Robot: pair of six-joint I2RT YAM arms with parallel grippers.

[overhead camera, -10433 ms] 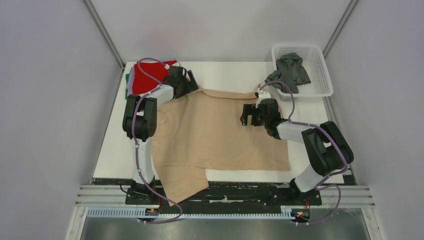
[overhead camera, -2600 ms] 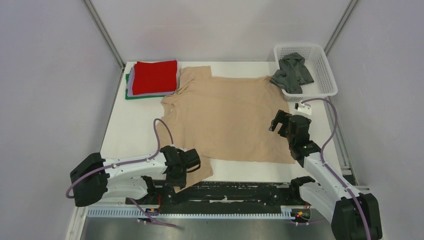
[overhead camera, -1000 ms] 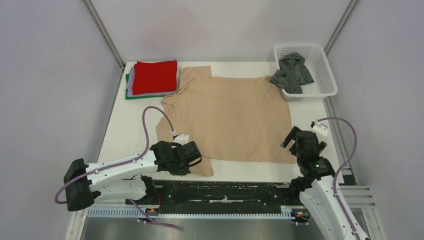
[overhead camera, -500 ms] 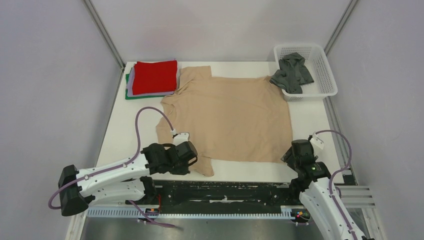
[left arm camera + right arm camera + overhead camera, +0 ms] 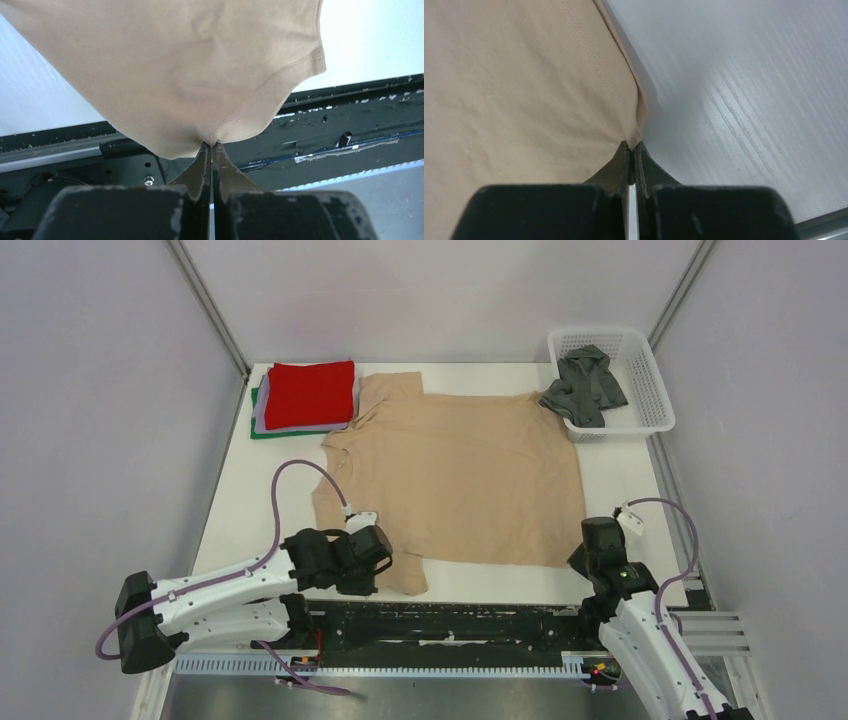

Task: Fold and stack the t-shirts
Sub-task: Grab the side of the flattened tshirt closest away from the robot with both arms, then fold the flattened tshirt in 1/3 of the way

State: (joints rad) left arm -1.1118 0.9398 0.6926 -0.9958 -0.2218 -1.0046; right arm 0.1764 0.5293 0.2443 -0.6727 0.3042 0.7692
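Plain tan shirt [image 5: 460, 475], no print. Solid red shirt [image 5: 310, 393], lavender shirt [image 5: 305, 428], green shirt [image 5: 262, 435], all unpatterned. Dark grey shirt [image 5: 585, 385], likewise plain. All-white basket [image 5: 655, 390], mesh-patterned. White table [image 5: 250, 510], faint grain streaks.

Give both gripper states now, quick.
Left gripper: closed, pinching the tan t-shirt at its sleeve.
Right gripper: closed, pinching the tan t-shirt's hem corner.

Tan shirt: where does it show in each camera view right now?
Top external: tan shirt spread flat mid-table.
Left wrist: tan shirt fills the upper frame, its edge pinched in the left gripper.
Right wrist: tan shirt covers the left side, its corner pinched in the right gripper.
Shared landmark: the white table.
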